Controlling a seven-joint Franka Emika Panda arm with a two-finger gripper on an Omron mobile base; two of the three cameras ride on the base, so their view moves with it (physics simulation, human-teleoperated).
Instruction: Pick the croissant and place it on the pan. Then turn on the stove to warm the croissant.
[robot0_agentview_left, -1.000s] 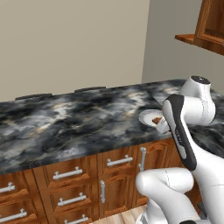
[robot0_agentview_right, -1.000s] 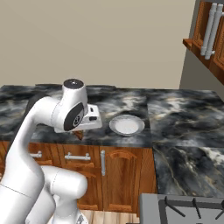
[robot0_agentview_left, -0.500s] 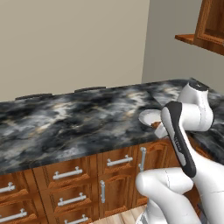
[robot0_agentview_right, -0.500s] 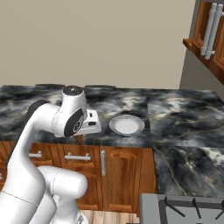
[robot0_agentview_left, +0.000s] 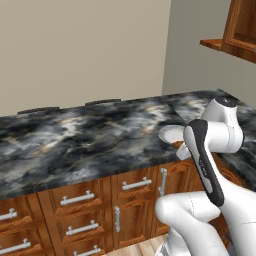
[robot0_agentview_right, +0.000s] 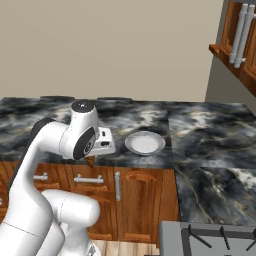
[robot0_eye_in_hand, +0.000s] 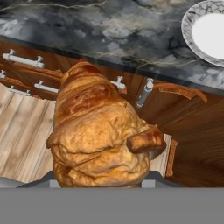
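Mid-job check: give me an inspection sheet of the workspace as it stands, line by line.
Surface: dark marble counter, bare apart from the plate.
Job's things: croissant held in the end effector, off the counter's front edge above the cabinet fronts; stove corner at lower right of the right base view; pan not seen.
Clutter: white plate on the counter, nothing on it.
Grippers: end effector closed on the croissant.
Cables: nothing seen.
Surroundings: wooden drawers below, wall cabinet upper right, beige wall.
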